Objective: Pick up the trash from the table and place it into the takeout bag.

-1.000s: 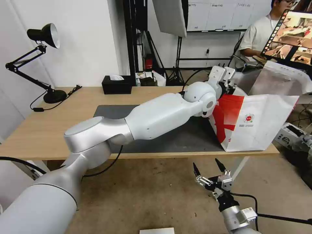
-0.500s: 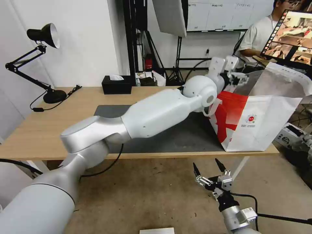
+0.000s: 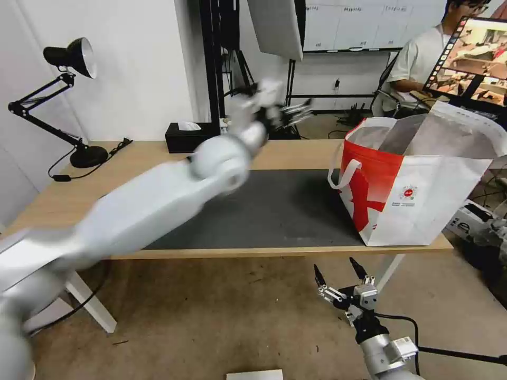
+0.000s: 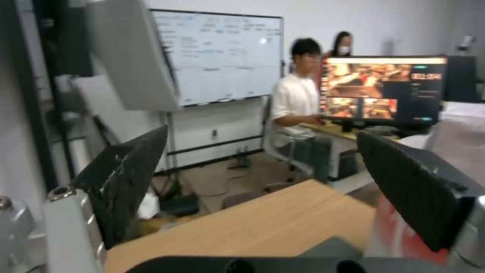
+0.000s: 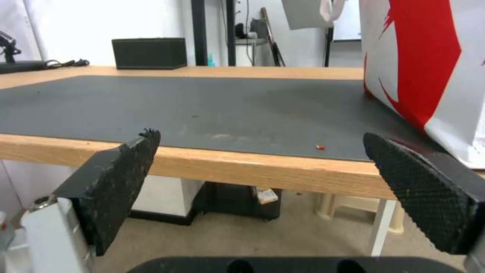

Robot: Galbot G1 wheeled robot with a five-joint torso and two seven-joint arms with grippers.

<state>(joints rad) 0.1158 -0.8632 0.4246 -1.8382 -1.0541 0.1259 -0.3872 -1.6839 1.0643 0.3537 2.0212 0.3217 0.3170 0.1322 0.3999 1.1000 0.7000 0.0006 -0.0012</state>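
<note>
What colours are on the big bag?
The takeout bag is red and white; the head view shows it best.

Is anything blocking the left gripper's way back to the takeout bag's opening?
Nothing visible: left gripper is open above the table's far edge, and the takeout bag stands open-topped at the mat's right end.

Left gripper (image 3: 296,112) swung away from takeout bag (image 3: 417,200).

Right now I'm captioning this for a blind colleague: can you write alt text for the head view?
The left gripper hangs open and empty in the air above the table's back edge, left of the red-and-white takeout bag standing on the grey mat. The right gripper waits open below the front edge.
</note>
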